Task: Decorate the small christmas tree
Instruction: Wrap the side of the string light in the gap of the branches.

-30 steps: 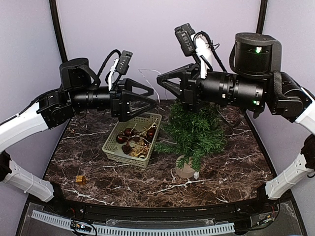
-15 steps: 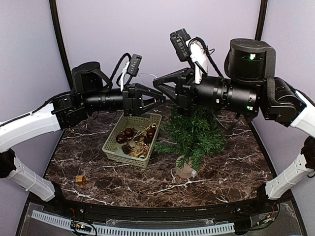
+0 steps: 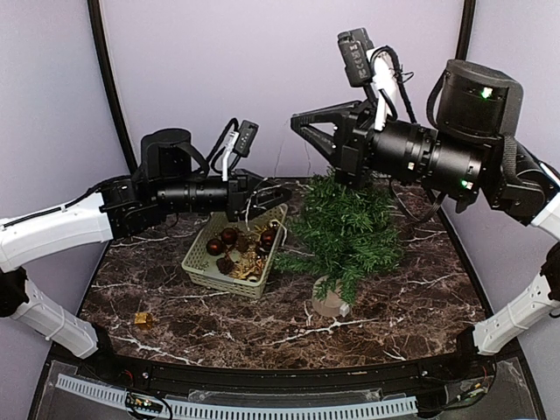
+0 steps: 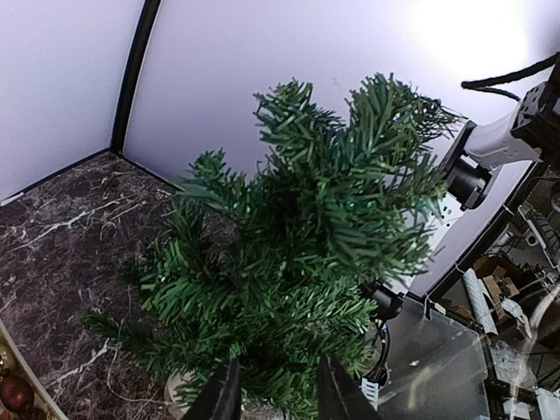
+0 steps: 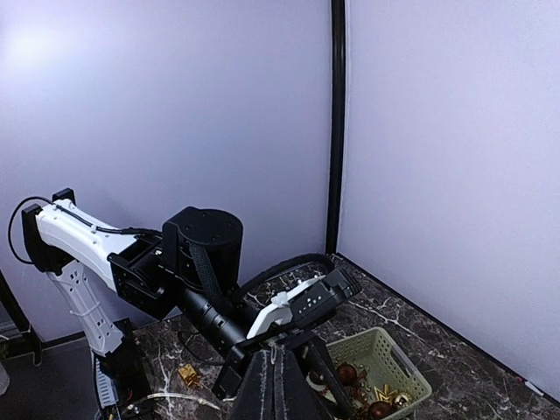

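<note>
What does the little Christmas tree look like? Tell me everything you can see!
The small christmas tree is a bushy green pretend fir with plastic-looking needles. Its bottom sits in a round tan base that looks wooden. It stands upright on the dark marble table, just right of the pale green basket. No ornaments show on it yet, and nothing clearly touches its branches.

Right gripper [image 5: 276, 363] fingers pressed together, bottom centre. Left arm [image 5: 192, 280] beyond, over marble bench [image 5: 477, 389]; pale green basket [image 5: 406, 365] holds red baubles [image 5: 347, 374].

No text, label or number can be read anywhere.
</note>
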